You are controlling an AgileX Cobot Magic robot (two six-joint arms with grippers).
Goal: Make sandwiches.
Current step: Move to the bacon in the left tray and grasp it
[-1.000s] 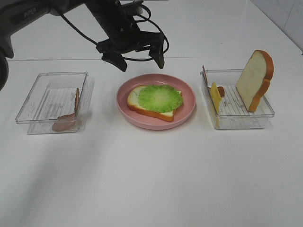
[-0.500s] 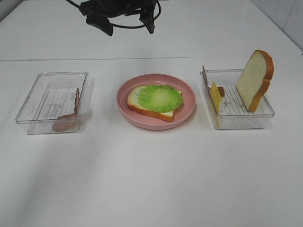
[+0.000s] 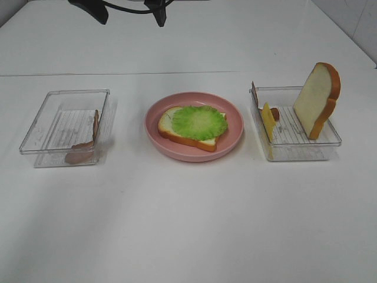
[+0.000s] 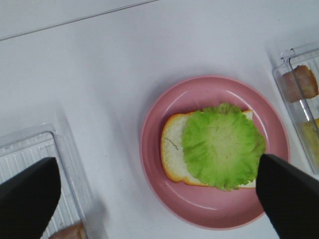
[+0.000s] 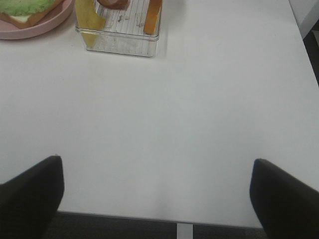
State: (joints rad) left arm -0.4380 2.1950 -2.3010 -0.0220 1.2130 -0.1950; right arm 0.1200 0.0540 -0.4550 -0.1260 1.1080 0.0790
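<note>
The sandwich is a white bread slice (image 3: 167, 128) topped with a green lettuce leaf (image 3: 199, 122) on the pink plate (image 3: 235, 127); the left wrist view looks down on the same lettuce (image 4: 223, 145). My left gripper (image 3: 128, 16) hangs open and empty high over the table's far side, left of the plate, its black fingertips (image 4: 27, 199) spread wide. My right gripper (image 5: 158, 196) is open over the bare front edge of the table, holding nothing, and is out of the exterior view. Bacon (image 3: 82, 151) lies in the left tray.
The left clear tray (image 3: 41, 121) holds only bacon. The right clear tray (image 3: 330, 141) holds an upright bread slice (image 3: 317, 100), a yellow cheese slice (image 3: 268, 121) and a brown piece (image 3: 275, 114). The right wrist view shows the table's front edge (image 5: 179, 219).
My left gripper has risen and drawn back from just behind the plate toward the far left, and only its fingertips now show in the exterior view. The food has not moved.
</note>
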